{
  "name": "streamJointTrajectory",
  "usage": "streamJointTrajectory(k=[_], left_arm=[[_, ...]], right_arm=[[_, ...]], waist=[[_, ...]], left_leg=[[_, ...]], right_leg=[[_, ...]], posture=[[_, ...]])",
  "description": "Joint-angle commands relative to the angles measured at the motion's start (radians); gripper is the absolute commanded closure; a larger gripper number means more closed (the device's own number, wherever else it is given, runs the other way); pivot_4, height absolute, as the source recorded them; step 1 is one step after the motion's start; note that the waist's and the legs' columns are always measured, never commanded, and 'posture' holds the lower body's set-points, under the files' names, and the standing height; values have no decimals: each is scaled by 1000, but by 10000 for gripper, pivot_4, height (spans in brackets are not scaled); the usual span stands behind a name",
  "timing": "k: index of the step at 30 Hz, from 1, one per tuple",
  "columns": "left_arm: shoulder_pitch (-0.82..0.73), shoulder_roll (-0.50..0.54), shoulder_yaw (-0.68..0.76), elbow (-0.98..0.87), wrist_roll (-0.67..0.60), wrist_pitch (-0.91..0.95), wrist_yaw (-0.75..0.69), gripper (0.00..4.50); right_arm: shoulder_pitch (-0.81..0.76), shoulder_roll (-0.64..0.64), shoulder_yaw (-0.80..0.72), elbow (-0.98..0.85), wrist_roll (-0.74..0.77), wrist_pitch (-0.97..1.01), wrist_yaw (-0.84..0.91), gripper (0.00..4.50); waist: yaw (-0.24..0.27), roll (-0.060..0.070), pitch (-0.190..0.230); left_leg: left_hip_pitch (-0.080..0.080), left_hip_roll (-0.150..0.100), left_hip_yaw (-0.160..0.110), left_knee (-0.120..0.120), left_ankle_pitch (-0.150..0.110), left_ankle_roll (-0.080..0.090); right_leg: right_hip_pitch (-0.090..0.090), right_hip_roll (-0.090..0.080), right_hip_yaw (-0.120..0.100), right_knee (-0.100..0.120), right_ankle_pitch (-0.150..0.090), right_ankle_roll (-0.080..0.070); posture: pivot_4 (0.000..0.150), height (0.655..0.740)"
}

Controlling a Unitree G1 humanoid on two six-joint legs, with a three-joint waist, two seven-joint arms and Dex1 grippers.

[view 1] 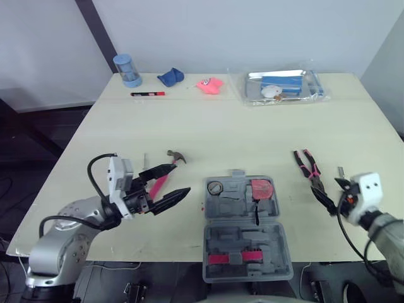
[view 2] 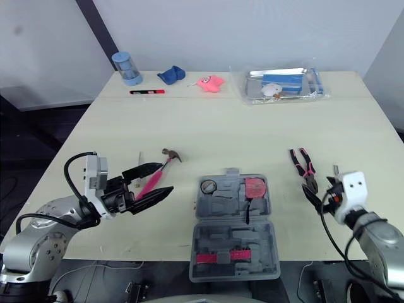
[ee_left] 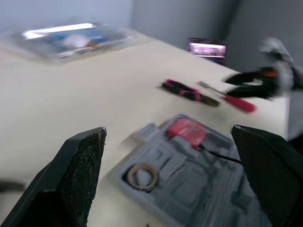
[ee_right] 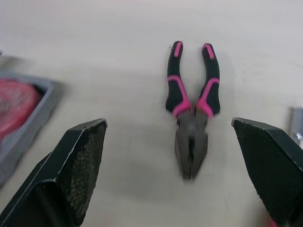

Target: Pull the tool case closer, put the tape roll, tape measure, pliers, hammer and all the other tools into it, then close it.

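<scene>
The grey tool case (view 1: 243, 221) lies open at the table's front centre. A tape roll (view 1: 214, 187) and a red tape measure (view 1: 262, 188) sit in its far half. Left of the case lies the pink-handled hammer (view 1: 177, 156). My left gripper (view 1: 182, 178) is open, held high above the table and pointing nearly sideways. The black-and-pink pliers (view 1: 309, 167) lie right of the case. My right gripper (view 1: 328, 192) is open just in front of the pliers (ee_right: 191, 111), holding nothing. A red-handled screwdriver (ee_left: 239, 103) lies beside the pliers.
Along the table's far edge stand a blue cylinder (view 1: 128, 68), a red marker (view 1: 148, 94), a blue object (view 1: 170, 76), a pink toy (view 1: 209, 85) and a clear plastic tray (view 1: 281, 86). Bare tabletop (view 1: 227, 132) stretches between them and the tools.
</scene>
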Motion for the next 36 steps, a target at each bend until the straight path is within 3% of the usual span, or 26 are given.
streamJointTrajectory(k=[1, 7, 23, 26, 33, 36], left_arm=[[-37, 28, -3, 15, -22, -35, -110, 0], [-62, 35, -10, 29, -20, -60, -205, 0], [-28, 14, -4, 128, 14, -178, -325, 0], [-20, 5, -5, 143, 17, -202, -334, 0], [-9, -4, -8, 153, 17, -224, -336, 0], [-7, -6, -8, 157, 14, -229, -335, 0]], right_arm=[[-62, 6, 16, 26, -18, 64, -50, 449], [-111, 45, 38, 53, -45, 99, -104, 449], [-159, 94, 74, 251, -134, -68, -101, 449], [-171, 102, 81, 297, -146, -101, -99, 8230], [-177, 118, 95, 335, -169, -147, -89, 35715], [-171, 108, 107, 351, -186, -181, -72, 35365]], waist=[[2, 0, 0], [2, 0, 0], [-3, 1, 1], [-5, 1, 1], [-5, 0, 1], [-5, 0, 1]], left_leg=[[-2, 0, 0, 0, 0, 0], [-4, 1, 0, 0, 0, 0], [-4, 1, 1, 0, 0, 0], [-3, 1, 2, 0, 0, 0], [-3, 2, 2, 0, 0, 0], [-3, 2, 2, 0, 0, 0]], right_leg=[[-1, 0, 0, 0, 0, 0], [-3, -1, 0, 0, 0, 0], [-5, 0, 1, 1, 0, 0], [-5, 0, 2, 2, 0, 0], [-5, 1, 2, 2, 0, 0], [-5, 1, 2, 2, 0, 0]], posture=[[1500, 7400], [1500, 7400], [1500, 7400], [1500, 7400], [1500, 7400], [1500, 7400]])
